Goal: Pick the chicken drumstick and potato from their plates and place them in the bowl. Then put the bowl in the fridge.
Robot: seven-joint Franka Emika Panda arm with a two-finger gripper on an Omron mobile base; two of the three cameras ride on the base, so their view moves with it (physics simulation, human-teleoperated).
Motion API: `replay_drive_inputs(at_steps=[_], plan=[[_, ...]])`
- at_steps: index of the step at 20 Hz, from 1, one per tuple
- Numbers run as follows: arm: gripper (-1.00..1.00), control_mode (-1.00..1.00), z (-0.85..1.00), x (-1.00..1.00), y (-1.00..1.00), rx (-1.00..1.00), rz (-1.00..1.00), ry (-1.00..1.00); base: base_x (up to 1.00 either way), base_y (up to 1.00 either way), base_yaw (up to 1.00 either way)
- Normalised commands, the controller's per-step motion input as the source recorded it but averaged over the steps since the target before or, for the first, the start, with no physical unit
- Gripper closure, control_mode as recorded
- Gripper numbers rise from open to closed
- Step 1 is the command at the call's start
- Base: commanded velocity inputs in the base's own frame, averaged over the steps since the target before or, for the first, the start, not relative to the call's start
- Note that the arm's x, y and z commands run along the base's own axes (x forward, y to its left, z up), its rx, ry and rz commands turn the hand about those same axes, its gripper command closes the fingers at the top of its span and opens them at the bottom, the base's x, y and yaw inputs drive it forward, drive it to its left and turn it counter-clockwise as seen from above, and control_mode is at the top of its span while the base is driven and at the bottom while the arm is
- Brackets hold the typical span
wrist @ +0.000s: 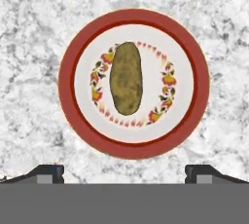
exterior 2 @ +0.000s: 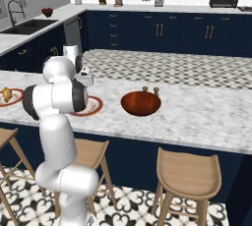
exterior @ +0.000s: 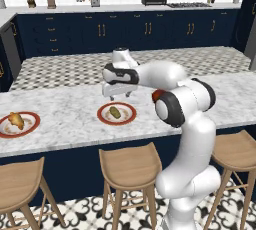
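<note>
Below your claw (wrist: 124, 173), on the marble tabletop (wrist: 29, 47), sits the red-rimmed plate (wrist: 133, 147) with the potato (wrist: 126, 78) lying at its middle. Your claw hangs above it with its jaws spread wide and nothing between them. From the hand view, the potato lies ahead of the fingertips and close to the midline between them, its long axis pointing away from the claw, so the jaws would close across its narrow width; I judge you need only carry the hand a little forward before you descend. Off to the arm's left, the chicken drumstick (exterior: 16, 119) rests on the other plate (exterior: 31, 127). The bowl (exterior 2: 141, 103) stands to the right, well apart from the potato's plate.
</note>
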Motion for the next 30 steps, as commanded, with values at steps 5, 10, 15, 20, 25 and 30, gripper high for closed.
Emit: replay_drive_inputs(at_steps=[5,10,15,20,25,30], plan=[[-1.00,-1.00,-0.87,0.69,0.00,0.00,0.16,0.00,0.00,0.00,0.00],[-1.00,-1.00,-0.51,0.35,0.16,0.03,0.07,0.00,0.00,0.00,0.00],[-1.00,-1.00,-0.48,-0.12,0.11,0.00,0.00,0.04,0.00,0.00,0.00],[-1.00,-1.00,-0.57,-0.08,0.00,-0.01,0.00,0.10,0.00,0.00,0.00],[-1.00,-1.00,-0.28,0.02,0.00,-0.01,0.00,0.15,0.00,0.00,0.00],[1.00,-1.00,-0.11,0.00,0.00,0.00,0.00,0.12,0.00,0.00,0.00]])
